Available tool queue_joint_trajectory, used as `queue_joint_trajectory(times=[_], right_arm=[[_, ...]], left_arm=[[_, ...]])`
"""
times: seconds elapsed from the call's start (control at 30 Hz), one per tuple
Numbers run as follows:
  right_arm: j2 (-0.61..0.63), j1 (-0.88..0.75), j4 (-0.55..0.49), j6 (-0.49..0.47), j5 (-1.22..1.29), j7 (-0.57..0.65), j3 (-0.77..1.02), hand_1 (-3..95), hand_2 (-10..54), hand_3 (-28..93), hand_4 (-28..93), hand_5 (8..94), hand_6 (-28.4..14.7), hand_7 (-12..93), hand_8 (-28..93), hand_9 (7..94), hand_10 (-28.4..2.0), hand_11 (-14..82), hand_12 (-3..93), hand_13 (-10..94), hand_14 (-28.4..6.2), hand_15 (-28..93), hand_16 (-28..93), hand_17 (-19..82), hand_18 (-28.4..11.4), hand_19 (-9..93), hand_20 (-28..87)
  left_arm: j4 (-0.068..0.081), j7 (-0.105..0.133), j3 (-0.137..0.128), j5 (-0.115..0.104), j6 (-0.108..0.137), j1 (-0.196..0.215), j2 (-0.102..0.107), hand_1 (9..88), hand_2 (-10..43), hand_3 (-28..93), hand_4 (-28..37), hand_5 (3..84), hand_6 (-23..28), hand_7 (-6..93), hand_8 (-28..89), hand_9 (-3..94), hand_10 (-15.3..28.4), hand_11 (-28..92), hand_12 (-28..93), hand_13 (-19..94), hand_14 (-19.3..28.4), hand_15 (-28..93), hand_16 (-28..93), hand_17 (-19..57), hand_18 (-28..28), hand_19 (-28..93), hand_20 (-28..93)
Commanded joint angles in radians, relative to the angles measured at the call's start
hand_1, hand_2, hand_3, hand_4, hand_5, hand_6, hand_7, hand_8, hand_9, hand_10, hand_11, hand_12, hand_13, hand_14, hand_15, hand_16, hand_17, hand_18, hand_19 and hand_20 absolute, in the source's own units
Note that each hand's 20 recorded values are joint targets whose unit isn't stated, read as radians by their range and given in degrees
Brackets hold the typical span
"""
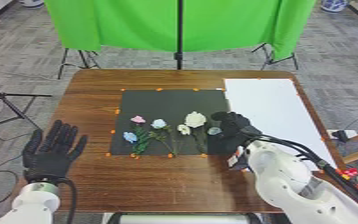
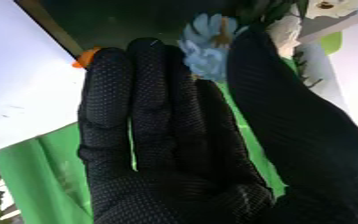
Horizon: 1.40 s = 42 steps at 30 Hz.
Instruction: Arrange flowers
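"So, what is your black fabric-gloved right hand (image 1: 236, 125) doing?"

"It's half closed, thumb and fingers around a flower, low over the mat. Whether the glove touches any petals, I can't tell."

"And where's the bloom you're holding?"

"Right in that hand: the pale-blue, many-petalled flower (image 2: 207, 47), between thumb and fingers. Your right hand is far nearer to it than your open black-gloved left hand (image 1: 49, 161), out past the other side of the flat black mat (image 1: 153, 97)."

"How do its long axis and your fingers line up?"

"You can't judge that yet, since its stem is hidden. Your fingers slant forward and left. Next along is the large white flower (image 1: 195, 119), head pointing away from you, its long axis running roughly front to back. If you mean to match it, I'd find the blue one's stem before letting go. Let go too high and you might crush petals or nudge the small cream flower (image 1: 184, 129)."
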Motion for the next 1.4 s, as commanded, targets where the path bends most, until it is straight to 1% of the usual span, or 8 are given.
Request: queue_joint_trajectory(times=[0.03, 0.23, 0.4, 0.53, 0.67, 0.9, 1.27, 1.4], right_arm=[[0.008, -0.025, -0.012, 0.037, 0.019, 0.002, 0.017, 41.7, -9.5, 76, -28, 38.2, -9.2, 11, -9, 53.7, -17.6, 25.6, 21.1, 53, -13.9, 55, 21, 31, -20.3, 76, 26], [0.013, -0.059, -0.049, 0.052, 0.037, -0.007, 0.061, 32.2, -9.5, 73, -28, 37.6, -10.4, 8, -8, 52.0, -19.5, 23.0, 20.5, 51, -15.7, 56, 20, 30, -21.3, 76, 27], [0.015, -0.063, -0.073, 0.145, 0.087, -0.004, 0.122, 24.6, -3.2, 71, -25, 37.9, -10.7, 7, -7, 49.8, -21.2, 19.8, 20.2, 49, -17.6, 56, 19, 29, -22.3, 76, 26], [0.002, -0.066, -0.073, 0.242, 0.19, -0.073, 0.208, 21.0, 3.7, 71, -24, 38.4, -10.7, 7, -7, 47.8, -22.0, 18.0, 20.1, 46, -18.7, 54, 17, 27, -22.0, 71, 24], [-0.031, -0.112, -0.084, 0.169, 0.387, -0.211, 0.363, 21.2, 8.7, 72, -25, 39.2, -9.2, 9, -7, 44.8, -21.2, 16.4, 20.0, 42, -18.2, 49, 15, 22, -20.7, 64, 21], [-0.086, -0.176, -0.089, 0.167, 0.842, -0.295, 0.503, 18.0, 10.7, 72, -26, 38.6, -7.2, 9, -8, 39.7, -20.0, 9.1, 17.8, 35, -17.4, 32, 15, 18, -19.2, 48, 16], [-0.207, -0.305, -0.11, 0.03, 1.121, -0.379, 0.653, 10.9, 9.5, 72, -25, 32.9, -5.0, 4, -8, 30.7, -16.4, 0.6, 10.4, 29, -15.3, 9, 18, 15, -18.4, 30, 16], [-0.235, -0.327, -0.131, 0.026, 1.134, -0.372, 0.666, 9.9, 9.4, 72, -25, 32.2, -4.9, 4, -8, 30.0, -16.1, 0.7, 9.6, 28, -14.8, 7, 19, 15, -17.9, 28, 16]], left_arm=[[0.007, -0.027, 0.01, -0.011, 0.0, -0.011, -0.01, 28.5, 16.1, 74, -28.3, 45.8, 7.5, 22.8, -12, 42.1, 15.6, 36, 13, 33, 15.8, 49, -9, -4.7, 15.4, 41, 17], [0.01, -0.018, 0.013, -0.022, -0.007, -0.012, -0.003, 28.6, 16.1, 74, -28.3, 45.7, 7.4, 22.9, -12, 42.2, 15.5, 36, 13, 33, 15.5, 49, -9, -4.8, 15.3, 41, 17], [0.011, -0.012, 0.012, 0.024, -0.016, -0.016, 0.016, 28.3, 16.3, 73, -28.3, 45.6, 7.3, 22.8, -12, 42.1, 15.1, 35, 13, 33, 15.2, 49, -9, -4.7, 14.9, 41, 17], [0.007, -0.018, 0.001, 0.09, -0.032, -0.012, 0.03, 27.9, 16.6, 73, -28.3, 45.5, 7.1, 22.1, -12, 42.0, 15.2, 34, 12, 33, 15.1, 48, -9, -4.8, 14.8, 41, 16], [0.013, -0.048, 0.0, 0.227, -0.009, -0.025, 0.04, 27.7, 16.8, 73, -28.3, 45.3, 7.0, 20.7, -11, 41.6, 15.2, 32, 12, 32, 15.0, 47, -9, -4.9, 14.7, 41, 17], [0.035, -0.002, -0.023, 0.286, -0.102, -0.014, 0.046, 24.6, 13.9, 74, -28.3, 42.9, 6.6, 14.7, -10, 38.4, 14.8, 24, 11, 30, 13.5, 37, -8, -5.0, 14.3, 37, 15], [0.046, -0.014, -0.086, 0.438, -0.126, 0.039, 0.045, 20.0, 10.4, 74, -28.3, 34.6, 5.1, 6.6, -8, 25.9, 12.0, 13, 6, 18, 8.8, 17, -7, -4.4, 12.1, 28, 12], [0.039, -0.011, -0.079, 0.369, -0.087, 0.058, 0.027, 19.4, 11.3, 72, -28.3, 33.7, 4.9, 6.3, -8, 25.0, 11.7, 12, 6, 17, 8.1, 14, -6, -4.4, 11.8, 27, 12]])
